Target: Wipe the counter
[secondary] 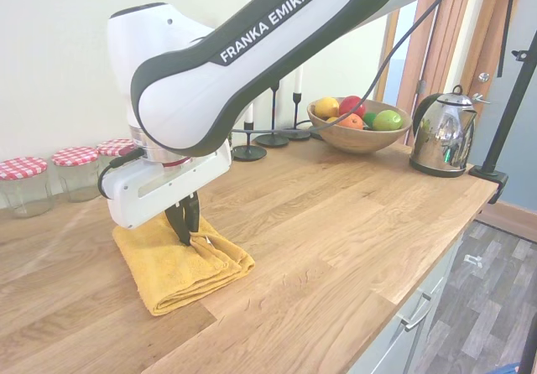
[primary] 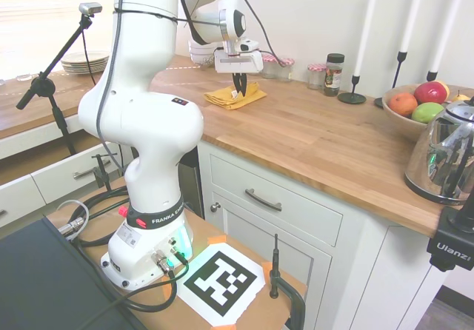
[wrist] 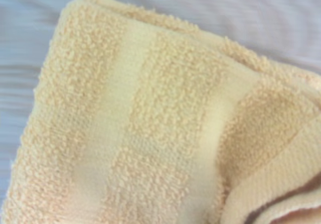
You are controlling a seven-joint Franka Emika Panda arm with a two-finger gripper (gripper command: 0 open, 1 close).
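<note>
Counter (primary: 318, 137): long honey-brown butcher-block run over white cabinets, carrying a folded yellow towel (secondary: 180, 261) near the back-left stretch, with bare wood open toward the fruit bowl (secondary: 357, 131) and kettle (secondary: 443, 132). We note the gripper (secondary: 185, 223) standing vertically over the towel, its dark fingers drawn together and pinching a ridge of terry at the top fold; we read this as clenched on the towel. The wrist view shows the cloth's looped pile and woven bands, with bare counter along the top and left, which agrees with a tool sitting very low on the fabric. We judge the step in hand to be the wipe stroke itself, with the grasp already made. To do it well, we want the towel kept flat against the wood rather than lifted, so that a broad face of cloth drags, not just the pinched crest. Downward load should be light and even; too much and the folds bunch under the tool. Strokes should run along the planks into the open wood, stopping well short of the red-lidded jars (secondary: 75, 171) and the candlesticks (secondary: 273, 122). A risk we see: the pinch holds only the upper layers, so the lower folds may slide out.
</note>
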